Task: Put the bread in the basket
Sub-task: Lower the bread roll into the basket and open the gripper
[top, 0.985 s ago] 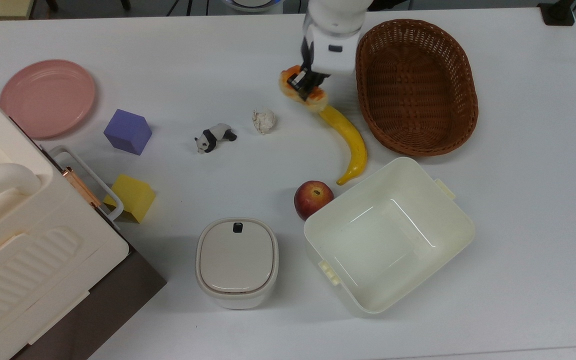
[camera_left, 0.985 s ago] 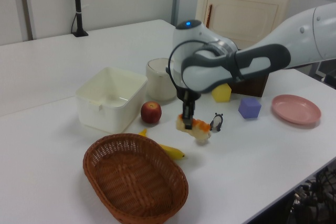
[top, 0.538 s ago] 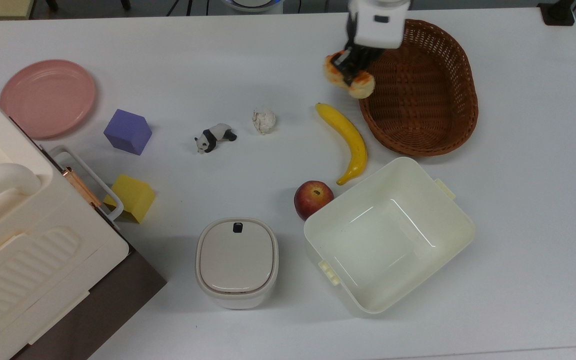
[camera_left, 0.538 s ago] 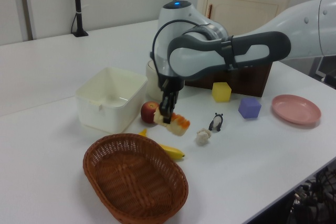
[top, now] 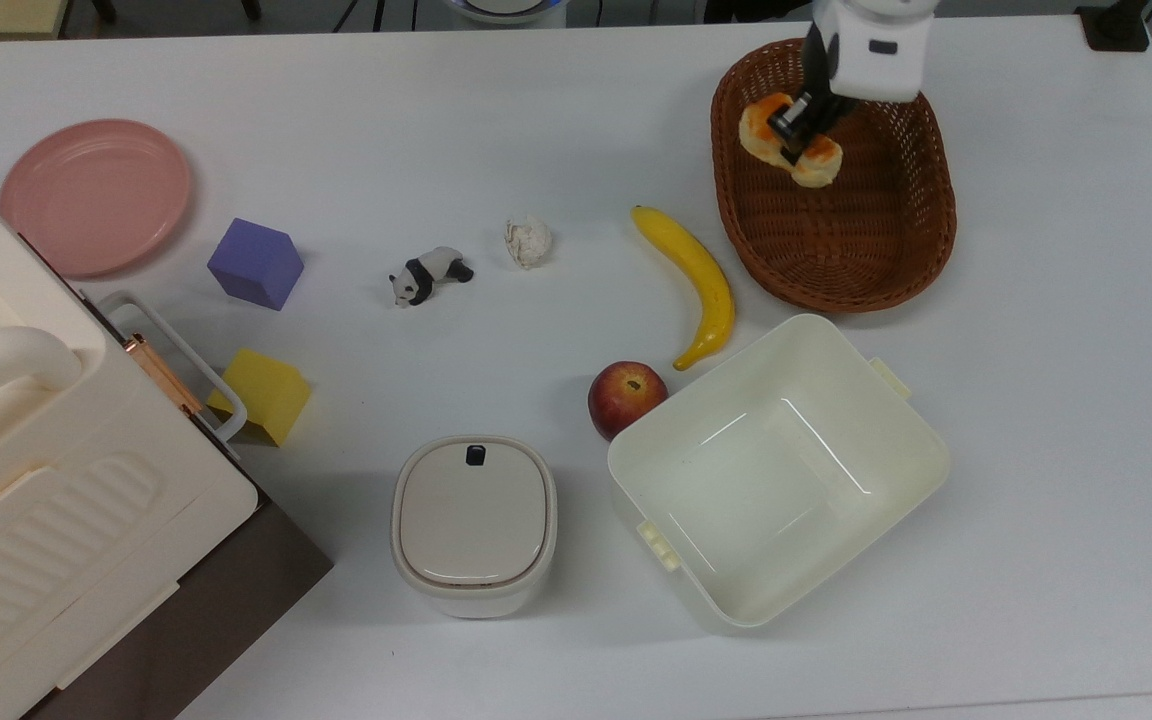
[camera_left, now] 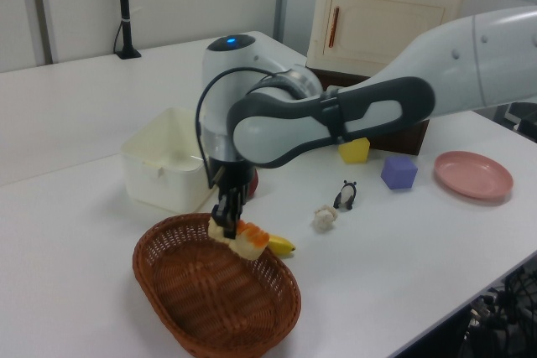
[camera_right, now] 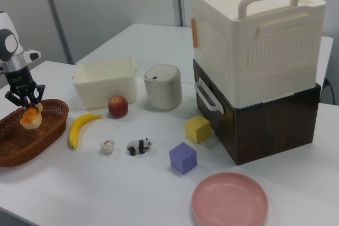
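The bread (top: 819, 162), a small bun with an orange-brown top and pale sides, hangs in my gripper (top: 796, 130), which is shut on its middle. It is held above the inside of the dark brown wicker basket (top: 896, 210), over the end nearer the top view's top edge. In the left view the bread (camera_left: 250, 242) hangs just above the basket's far rim (camera_left: 210, 303), under the gripper (camera_left: 226, 217). In the right view the bread (camera_right: 30, 121) is over the basket (camera_right: 21, 144), beneath the gripper (camera_right: 25, 106).
A banana (top: 701, 280) lies just left of the basket in the top view. Below it sit an apple (top: 626, 398) and a cream tub (top: 776, 470). A white lumpy ball (top: 528, 242), panda figure (top: 428, 275), lidded pot (top: 474, 525), purple cube (top: 256, 263), yellow cube (top: 266, 395) and pink plate (top: 94, 195) spread leftward.
My gripper has carried the bread from beside the banana's upper end, to the right in the top view and across the basket's rim. It now hangs over the basket's inside.
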